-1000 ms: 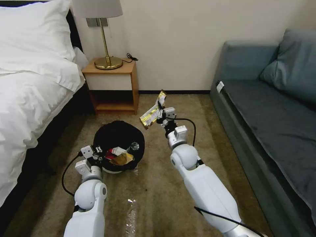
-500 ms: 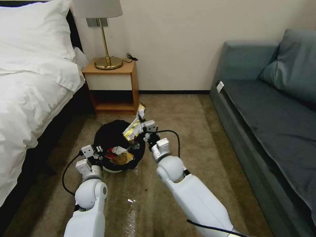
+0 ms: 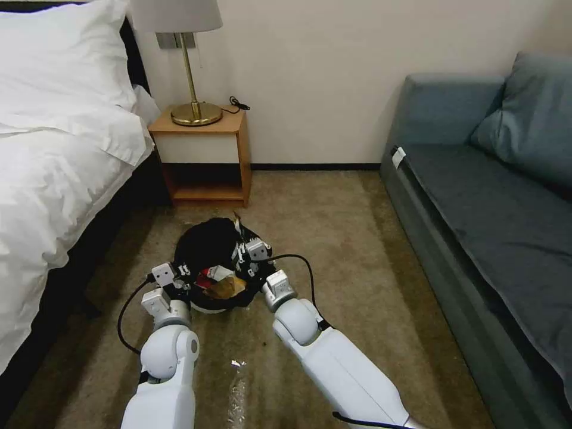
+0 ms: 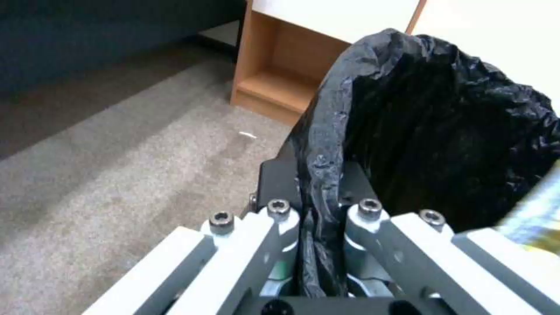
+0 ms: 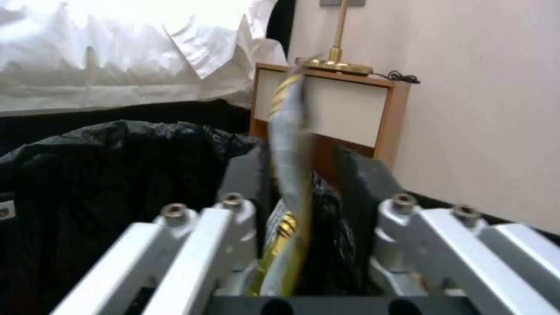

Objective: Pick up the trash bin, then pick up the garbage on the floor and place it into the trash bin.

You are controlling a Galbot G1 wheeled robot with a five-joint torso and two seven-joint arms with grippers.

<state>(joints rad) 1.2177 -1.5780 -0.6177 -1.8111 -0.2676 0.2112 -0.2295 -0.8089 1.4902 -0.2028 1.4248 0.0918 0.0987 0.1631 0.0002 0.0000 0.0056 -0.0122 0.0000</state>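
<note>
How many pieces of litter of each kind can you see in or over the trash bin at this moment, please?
Red snack packet, in the trash bin: 1
Brown paper bag, in the trash bin: 1
Yellow-black wrapper, at the right gripper over the trash bin: 1
Total: 3

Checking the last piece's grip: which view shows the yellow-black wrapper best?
Right wrist view: the yellow-black wrapper stands edge-on between the right gripper jaws. Left wrist view catches a blurred corner; head view barely a tip.
</note>
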